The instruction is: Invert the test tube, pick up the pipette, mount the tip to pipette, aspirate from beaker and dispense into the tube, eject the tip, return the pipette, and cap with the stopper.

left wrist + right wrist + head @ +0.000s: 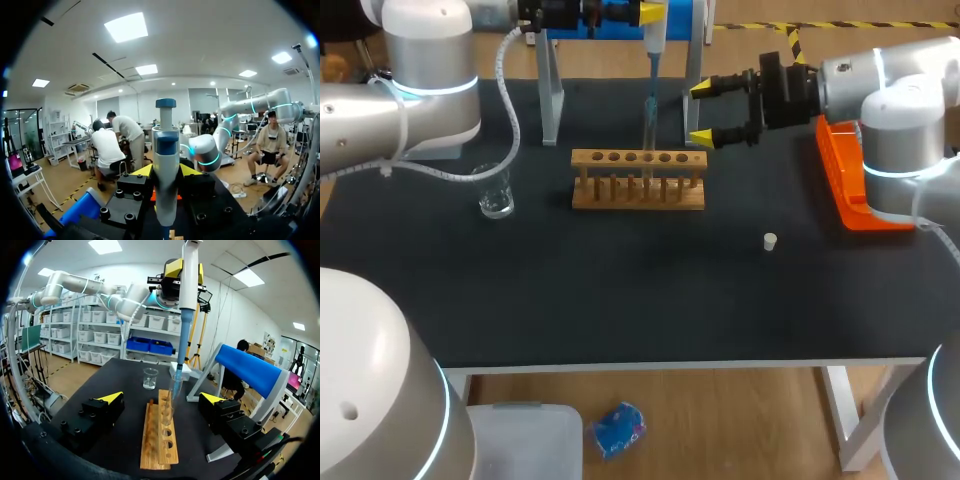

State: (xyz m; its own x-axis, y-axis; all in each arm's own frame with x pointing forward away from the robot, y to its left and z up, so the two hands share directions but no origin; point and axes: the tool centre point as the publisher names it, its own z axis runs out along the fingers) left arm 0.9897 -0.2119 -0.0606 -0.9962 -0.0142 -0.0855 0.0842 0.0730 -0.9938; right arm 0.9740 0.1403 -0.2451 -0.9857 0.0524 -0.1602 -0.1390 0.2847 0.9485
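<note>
In the head view, the pipette (653, 40) is seen held upright by the left jaws at the far side of the worktop (620, 290). Its long axis is vertical and in line with the test tube (648, 135), which stands in the wooden rack (620, 195). The blue tip is brought down to the tube's mouth. The right jaws are held wide open, with nothing between them, just beside the tube on its right. The stopper (770, 240) lies well apart on the near right and is judged nearer to the right arm. The beaker (496, 192) stands to the rack's left. No writing can be read.

In the left wrist view, the pipette (165, 165) is seen clamped from two sides between the yellow fingertips (144, 171), its plunger end up. The tube beneath is hidden. Blue bands are seen on the body, but no legible label.

In the right wrist view, the test tube (169, 410) is seen ahead of the open right jaws and midway between them, upright in the rack (157, 445). The pipette (189, 285) comes straight down onto it. The tip's end is at or just inside the mouth, and how deep cannot be told. The beaker (150, 378) stands beyond. A straight lift along the tube's axis is judged to be what tip ejection calls for.
</note>
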